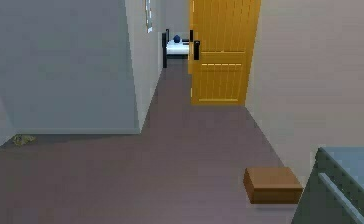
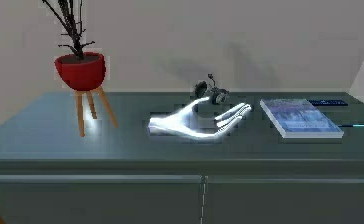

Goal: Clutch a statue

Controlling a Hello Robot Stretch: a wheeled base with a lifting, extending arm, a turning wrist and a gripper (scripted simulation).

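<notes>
Standing by the cabinet, I'd worry first about the white hand-shaped statue (image 2: 198, 122). It lies low and flat near the middle of the tabletop (image 2: 50, 140), so a reach that comes in too high would likely skate it backward instead of taking it. Just behind it sits a small dark thing (image 2: 212, 92) I cannot make out, touching it or nearly so, and a push would carry both toward the wall. On one side the book (image 2: 302, 117) lies near the statue's tips. On the other the red plant pot (image 2: 81, 70) perches on thin wooden legs and would tip under a sideways sweep. How the fingers stand I cannot tell. The tabletop's front edge runs straight, with bare surface before the statue. On the floor a brown box (image 1: 273, 184) lies near the cabinet corner (image 1: 345, 185). Beyond it the corridor runs open to the orange door (image 1: 225, 50).
</notes>
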